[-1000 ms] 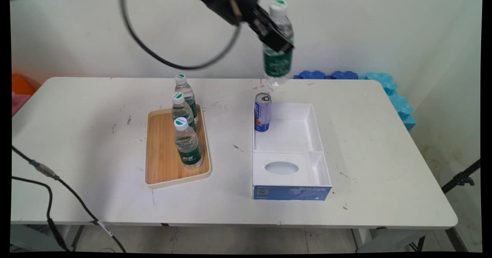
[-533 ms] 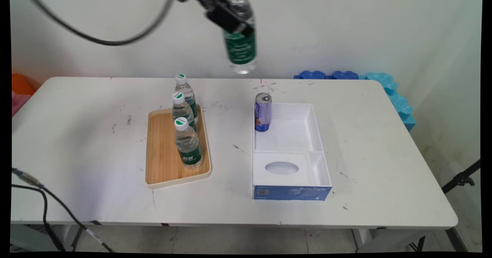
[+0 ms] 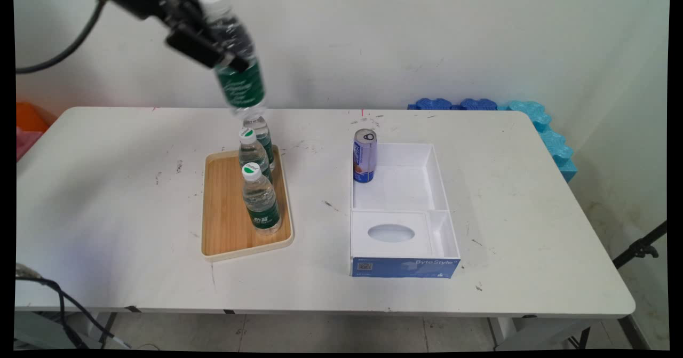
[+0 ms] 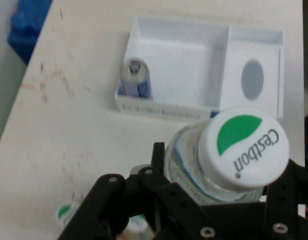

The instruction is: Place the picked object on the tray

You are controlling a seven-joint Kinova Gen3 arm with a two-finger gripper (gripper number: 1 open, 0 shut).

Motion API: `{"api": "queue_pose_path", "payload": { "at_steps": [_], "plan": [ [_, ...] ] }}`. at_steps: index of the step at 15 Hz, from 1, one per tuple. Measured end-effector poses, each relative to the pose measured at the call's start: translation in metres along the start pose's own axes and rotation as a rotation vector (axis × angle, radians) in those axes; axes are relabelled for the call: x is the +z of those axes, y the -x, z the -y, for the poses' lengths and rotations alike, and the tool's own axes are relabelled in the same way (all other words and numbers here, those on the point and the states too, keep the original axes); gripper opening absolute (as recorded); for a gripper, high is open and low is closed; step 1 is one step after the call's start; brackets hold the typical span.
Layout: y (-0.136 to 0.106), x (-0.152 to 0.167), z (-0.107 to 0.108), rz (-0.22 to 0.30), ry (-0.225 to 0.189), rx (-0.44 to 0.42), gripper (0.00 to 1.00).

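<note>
My black gripper (image 3: 205,48) is shut on a clear water bottle (image 3: 235,67) with a green label and white cap, held high and tilted above the far end of the wooden tray (image 3: 227,219). In the hand view the held bottle's cap (image 4: 244,145) fills the lower right, between the fingers. Three like bottles stand in a row on the tray's right side: the front bottle (image 3: 260,200), the middle bottle (image 3: 252,152) and the far bottle (image 3: 261,128), partly behind the held one. A blue can (image 3: 365,156) stands in the white box (image 3: 421,187).
The white box (image 4: 194,75) with the can (image 4: 135,80) shows in the hand view, its blue front reading Byte Style. Blue foam pieces (image 3: 512,112) lie at the table's far right. Black cables (image 3: 58,294) hang at the lower left. An orange thing (image 3: 29,118) sits left.
The gripper has carried the bottle leftward, from above the white box's far end to above the tray's far end. The can and the three tray bottles have not moved.
</note>
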Motion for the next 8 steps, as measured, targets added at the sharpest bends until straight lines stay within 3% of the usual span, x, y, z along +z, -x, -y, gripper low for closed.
{"api": "queue_pose_path", "payload": {
  "at_steps": [2, 8],
  "plan": [
    [0.035, -0.003, 0.002, 0.026, 0.008, 0.000, 0.00],
    [0.104, 0.013, 0.001, 0.068, 0.019, 0.025, 0.00]
  ]
}}
